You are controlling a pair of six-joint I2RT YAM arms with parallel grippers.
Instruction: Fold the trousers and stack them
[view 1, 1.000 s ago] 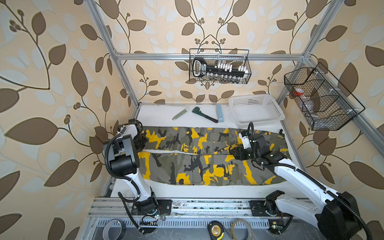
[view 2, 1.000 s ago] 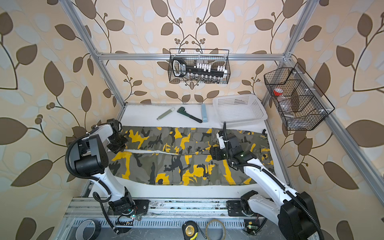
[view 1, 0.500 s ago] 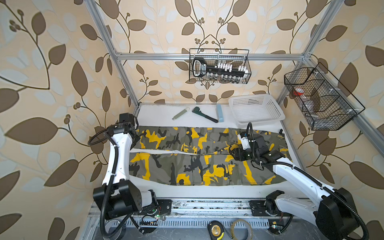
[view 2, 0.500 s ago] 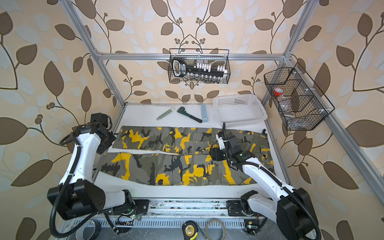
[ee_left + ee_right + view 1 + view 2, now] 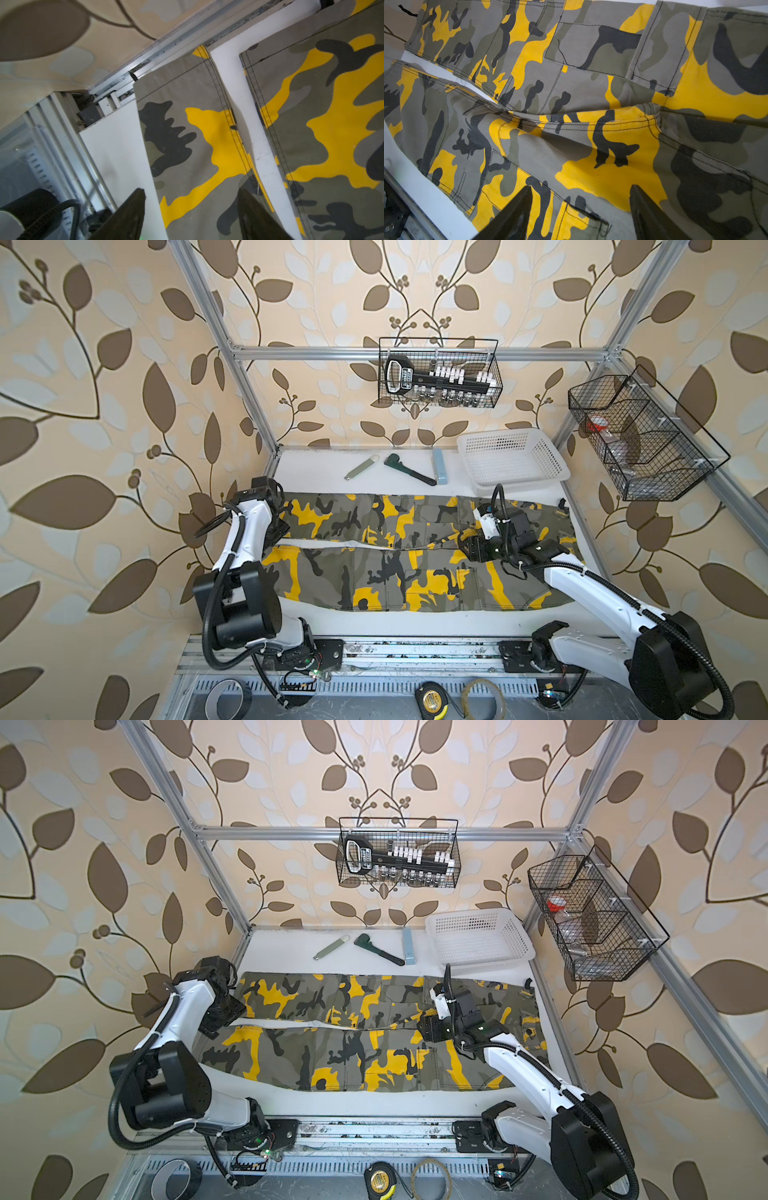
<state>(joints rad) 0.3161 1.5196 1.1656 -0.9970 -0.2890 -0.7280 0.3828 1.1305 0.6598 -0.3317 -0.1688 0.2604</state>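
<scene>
The trousers [image 5: 395,560] lie spread flat across the white table [image 5: 374,622], nearly filling its width, with the hems to the left, the waist to the right, and a thin strip of table showing between the two legs. I see no fold in them yet, so by my reckoning the whole job lies ahead: legs together, then folding over, then stacking. The left gripper [image 5: 191,192] hangs over the hem end with its jaws apart and nothing between them. The right gripper [image 5: 580,188] is likewise released, poised over the place where the legs join. Whether either touches the cloth I cannot tell. Counting up: one pair of trousers and two arms. Along the back edge sit one white basket [image 5: 521,483], one wrench [image 5: 409,469], one pale blue bar [image 5: 439,466] and one grey-green strip [image 5: 361,467].
</scene>
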